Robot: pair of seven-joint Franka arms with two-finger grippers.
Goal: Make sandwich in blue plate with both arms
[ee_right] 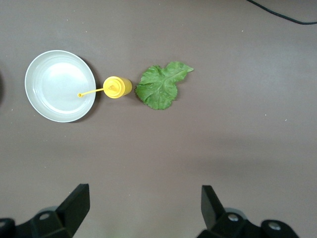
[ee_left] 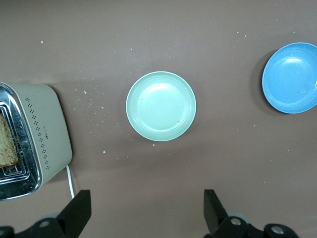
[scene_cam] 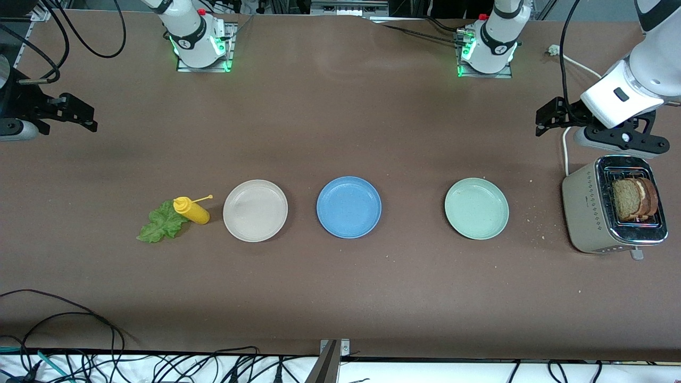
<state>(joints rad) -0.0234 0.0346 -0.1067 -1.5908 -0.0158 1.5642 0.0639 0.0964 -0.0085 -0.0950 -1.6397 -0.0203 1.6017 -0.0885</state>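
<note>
The blue plate (scene_cam: pixel 349 207) lies bare in the middle of the table; it also shows in the left wrist view (ee_left: pixel 292 77). Two tan bread slices (scene_cam: pixel 633 198) stand in the toaster (scene_cam: pixel 590 213) at the left arm's end; one slice's edge shows in the left wrist view (ee_left: pixel 6 144). The green lettuce leaf (scene_cam: pixel 161 223) lies flat toward the right arm's end, also seen in the right wrist view (ee_right: pixel 161 85). My left gripper (scene_cam: pixel 622 139) (ee_left: pixel 146 201) is open and empty, up beside the toaster. My right gripper (scene_cam: pixel 18 129) (ee_right: pixel 144 194) is open and empty over bare table at its own end.
A yellow squeeze bottle (scene_cam: pixel 192 209) lies between the lettuce and a beige plate (scene_cam: pixel 255 210). A pale green plate (scene_cam: pixel 476 208) sits between the blue plate and the toaster. Crumbs are scattered near the toaster. Cables hang along the table's near edge.
</note>
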